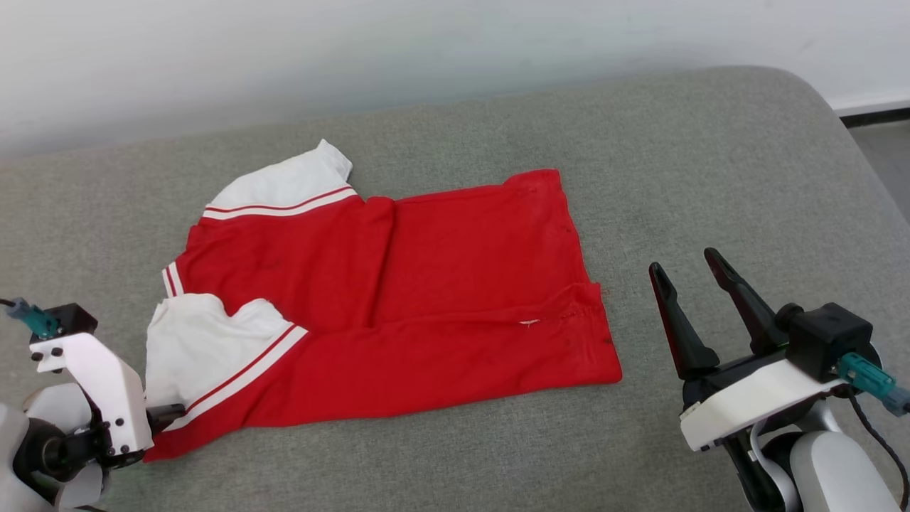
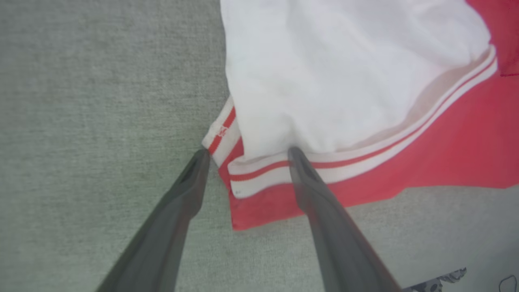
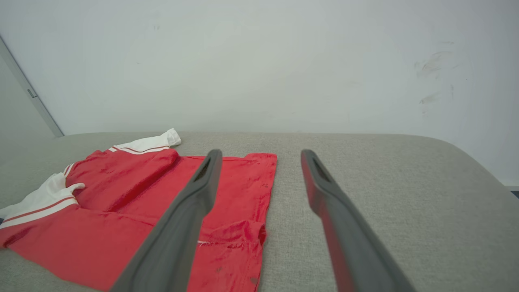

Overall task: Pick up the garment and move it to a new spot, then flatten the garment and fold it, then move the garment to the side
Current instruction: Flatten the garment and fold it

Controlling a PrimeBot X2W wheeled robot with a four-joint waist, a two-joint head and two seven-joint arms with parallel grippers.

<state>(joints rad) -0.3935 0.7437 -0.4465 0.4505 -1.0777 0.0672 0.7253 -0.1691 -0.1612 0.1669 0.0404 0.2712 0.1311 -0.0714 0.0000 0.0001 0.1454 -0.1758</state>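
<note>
**A:** Well, how do your claws stand?

**B:** My left claw (image 2: 247,151) is spread wide with nothing clamped in it. It's at one corner of the garment (image 1: 398,306). One fingertip (image 2: 298,160) lies over the red-and-white striped trim under the near white sleeve (image 2: 324,81). The other sits just beside a second striped edge, over the bare grey cushion (image 1: 711,178). I can't tell whether either tip presses the cloth.

**A:** And the right one?

**B:** My right claw (image 1: 682,261) is spread too, and empty. It hangs over the cushion with the shirt's hem just to its left, apart from the cloth. Ahead of its fingers the cushion runs to a pale wall (image 3: 259,61).

**A:** So where does the shirt lie?

**B:** It lies between my two claws, spread on the cushion, with the collar end toward the left claw and the hem toward the right. The red body is mostly flat. A long crease runs along its near side, and a ridge crosses the middle. The near sleeve is folded onto the red, and the far sleeve sticks out beyond it.
</note>
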